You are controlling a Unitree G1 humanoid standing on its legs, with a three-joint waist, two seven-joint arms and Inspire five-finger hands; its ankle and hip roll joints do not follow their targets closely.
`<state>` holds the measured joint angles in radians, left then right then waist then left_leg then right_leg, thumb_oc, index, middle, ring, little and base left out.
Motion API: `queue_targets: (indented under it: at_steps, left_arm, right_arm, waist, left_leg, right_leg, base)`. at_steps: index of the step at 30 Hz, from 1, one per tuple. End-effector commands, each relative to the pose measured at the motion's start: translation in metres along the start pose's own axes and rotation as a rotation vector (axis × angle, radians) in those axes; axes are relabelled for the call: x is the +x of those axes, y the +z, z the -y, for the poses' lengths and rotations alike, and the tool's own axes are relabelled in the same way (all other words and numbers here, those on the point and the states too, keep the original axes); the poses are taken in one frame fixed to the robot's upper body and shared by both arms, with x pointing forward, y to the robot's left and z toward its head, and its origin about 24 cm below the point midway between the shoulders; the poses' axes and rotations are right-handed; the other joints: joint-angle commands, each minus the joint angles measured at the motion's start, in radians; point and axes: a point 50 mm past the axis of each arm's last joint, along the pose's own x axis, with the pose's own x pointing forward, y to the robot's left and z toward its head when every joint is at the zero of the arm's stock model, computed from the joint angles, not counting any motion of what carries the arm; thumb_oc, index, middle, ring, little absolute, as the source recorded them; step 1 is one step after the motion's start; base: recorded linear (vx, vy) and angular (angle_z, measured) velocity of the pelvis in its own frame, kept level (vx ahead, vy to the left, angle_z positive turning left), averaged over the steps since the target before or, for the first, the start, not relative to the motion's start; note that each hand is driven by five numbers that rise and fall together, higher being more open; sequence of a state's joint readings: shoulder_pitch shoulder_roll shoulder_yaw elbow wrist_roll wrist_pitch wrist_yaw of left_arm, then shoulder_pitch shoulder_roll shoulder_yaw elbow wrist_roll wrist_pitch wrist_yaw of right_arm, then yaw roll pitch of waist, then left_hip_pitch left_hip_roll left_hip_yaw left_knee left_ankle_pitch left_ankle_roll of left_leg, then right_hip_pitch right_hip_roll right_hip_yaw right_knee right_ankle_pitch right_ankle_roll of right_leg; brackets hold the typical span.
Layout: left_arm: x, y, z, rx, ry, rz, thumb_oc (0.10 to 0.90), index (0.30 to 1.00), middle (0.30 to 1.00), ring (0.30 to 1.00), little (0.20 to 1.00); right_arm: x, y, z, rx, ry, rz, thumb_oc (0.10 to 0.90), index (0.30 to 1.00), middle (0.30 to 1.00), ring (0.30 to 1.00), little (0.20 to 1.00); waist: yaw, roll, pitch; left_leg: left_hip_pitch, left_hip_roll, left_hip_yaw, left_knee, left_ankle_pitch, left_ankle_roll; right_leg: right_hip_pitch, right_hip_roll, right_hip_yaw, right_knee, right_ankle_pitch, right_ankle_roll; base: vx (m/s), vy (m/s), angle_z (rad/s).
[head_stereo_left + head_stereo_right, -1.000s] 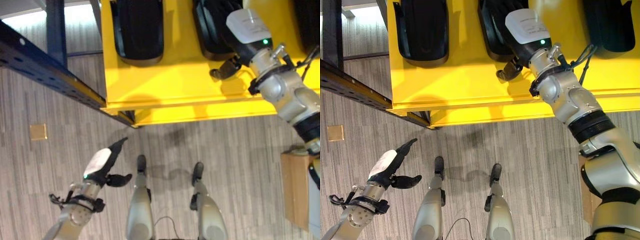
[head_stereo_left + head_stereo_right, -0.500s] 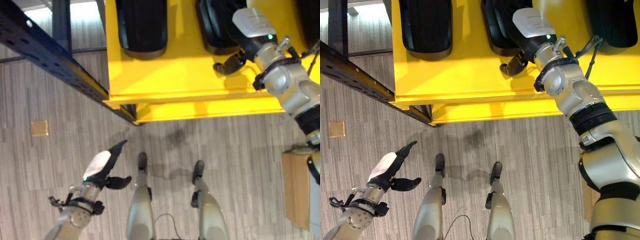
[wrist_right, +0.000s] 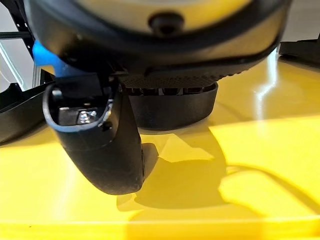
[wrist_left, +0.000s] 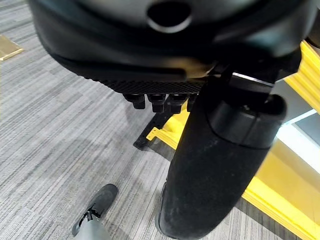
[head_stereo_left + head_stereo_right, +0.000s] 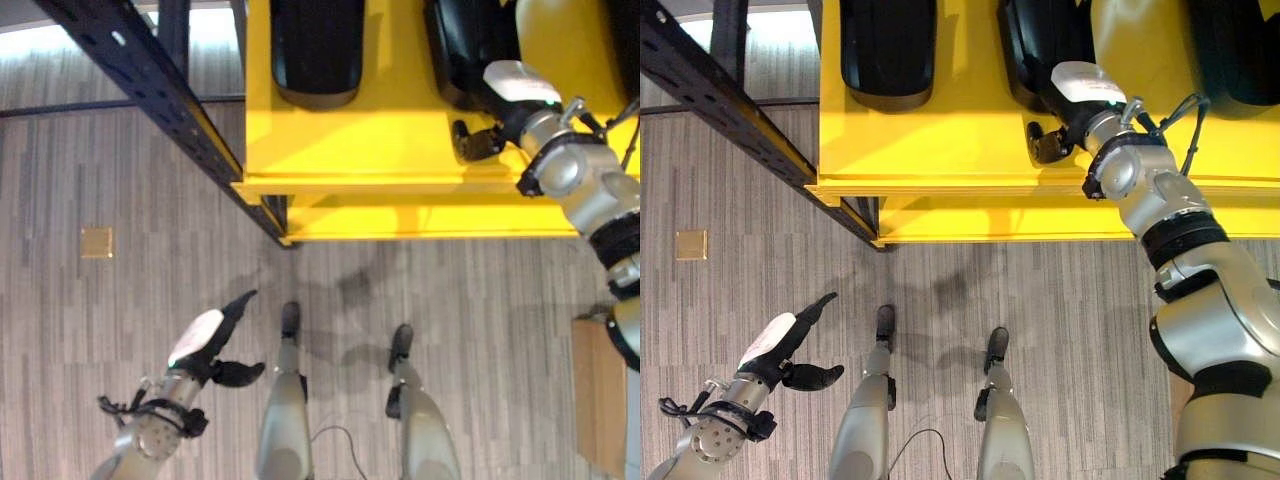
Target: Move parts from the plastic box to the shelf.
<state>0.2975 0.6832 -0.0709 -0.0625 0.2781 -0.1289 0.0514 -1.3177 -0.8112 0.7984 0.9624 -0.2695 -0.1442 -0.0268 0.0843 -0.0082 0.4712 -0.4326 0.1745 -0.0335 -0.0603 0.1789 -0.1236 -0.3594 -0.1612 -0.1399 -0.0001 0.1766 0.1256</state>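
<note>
Fingers (image 3: 170, 92) of the right hand (image 5: 500, 95) lie against the near end of a black part (image 5: 462, 50) on the yellow shelf (image 5: 370, 150), thumb hanging free; whether they grip it cannot be told. That part's long axis runs away from the robot, front edge to back. Another black part (image 5: 317, 45) lies parallel to its left. Below is grey striped flooring (image 5: 120, 300) and a dark rack beam (image 5: 150, 90). The left hand (image 5: 210, 345) hangs low, fingers straight, empty.

Silver-grey arms end in each dark robot hand (image 5: 205, 352), white-covered on the back.
</note>
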Motion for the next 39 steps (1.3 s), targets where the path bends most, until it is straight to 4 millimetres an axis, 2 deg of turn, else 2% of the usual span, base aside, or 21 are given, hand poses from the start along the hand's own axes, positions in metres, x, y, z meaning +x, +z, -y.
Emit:
queue_targets:
  at_steps: [1, 24, 39]
  left_arm:
    - [-0.001, 0.02, -0.027, -0.018, 0.114, 0.105, 0.9, 1.0, 1.0, 1.0, 1.0]
    - [0.002, 0.021, -0.026, -0.051, 0.124, 0.107, 0.9, 1.0, 1.0, 1.0, 1.0]
    - [0.002, 0.016, -0.029, -0.043, 0.13, 0.094, 0.9, 1.0, 1.0, 1.0, 1.0]
  right_arm:
    - [-0.017, -0.06, -0.013, -0.112, 0.102, -0.332, 0.9, 1.0, 1.0, 1.0, 1.0]
    - [-0.022, -0.077, -0.007, 0.011, 0.029, -0.45, 0.9, 1.0, 1.0, 1.0, 1.0]
    - [-0.021, -0.078, 0.015, -0.034, -0.01, -0.44, 0.9, 1.0, 1.0, 1.0, 1.0]
  waist:
    - [-0.008, -0.031, 0.049]
    - [-0.003, -0.016, 0.049]
    - [-0.005, -0.01, 0.049]
  left_leg:
    - [0.108, -0.044, 0.031, 0.023, -0.024, 0.073]
    - [0.12, -0.049, 0.031, 0.016, -0.025, 0.073]
    - [0.119, -0.05, 0.032, 0.019, -0.028, 0.074]
  right_leg:
    - [-0.007, 0.013, 0.005, 0.123, -0.081, -0.038]
    - [-0.004, 0.012, 0.008, 0.124, -0.083, -0.037]
    - [-0.015, 0.014, 0.014, 0.14, -0.09, -0.037]
  base:
    - [0.0, 0.011, 0.17]
    - [0.0, 0.003, 0.04]
    - [0.0, 0.0, -0.01]
